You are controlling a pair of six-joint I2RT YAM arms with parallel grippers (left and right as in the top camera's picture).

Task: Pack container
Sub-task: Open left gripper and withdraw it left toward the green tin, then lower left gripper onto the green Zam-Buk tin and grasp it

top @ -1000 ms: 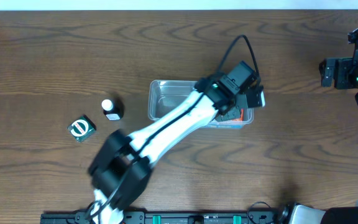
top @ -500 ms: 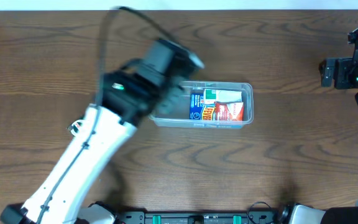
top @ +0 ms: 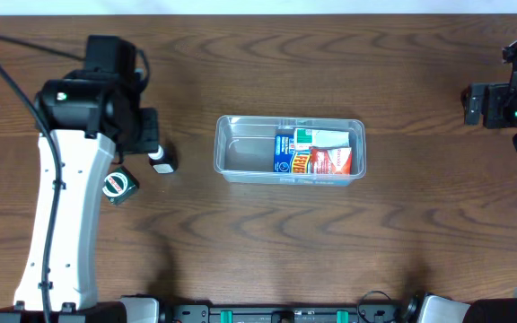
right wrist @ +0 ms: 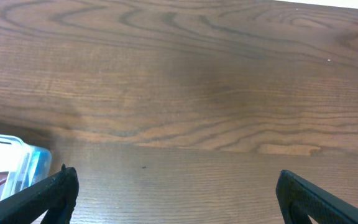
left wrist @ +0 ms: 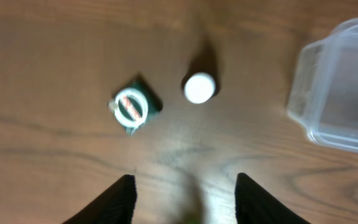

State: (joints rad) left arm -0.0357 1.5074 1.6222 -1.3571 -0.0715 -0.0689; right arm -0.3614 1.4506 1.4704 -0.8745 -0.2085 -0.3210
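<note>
The container [top: 240, 148], a clear plastic tub, sits mid-table with printed packets [top: 317, 154] lying in its right half. A small dark bottle with a white cap [top: 160, 157] stands left of it, and a green packet [top: 118, 186] lies further left. My left gripper [top: 149, 142] hovers beside the bottle, open and empty. In the left wrist view the bottle [left wrist: 199, 88] and green packet [left wrist: 132, 109] lie ahead of the gripper [left wrist: 185, 194], with the container [left wrist: 340, 93] at right. My right gripper [right wrist: 185, 193] is wide open over bare wood, with the container's corner [right wrist: 11, 163] at its left.
The right arm [top: 510, 99] rests at the table's far right edge, well away from the container. The left arm's white link [top: 61, 215] runs down the left side of the table. The table is dark wood.
The left arm swung from over the container's right end to the left side by the bottle, and its jaws opened. The packets now show in the container. The right arm stayed still.
</note>
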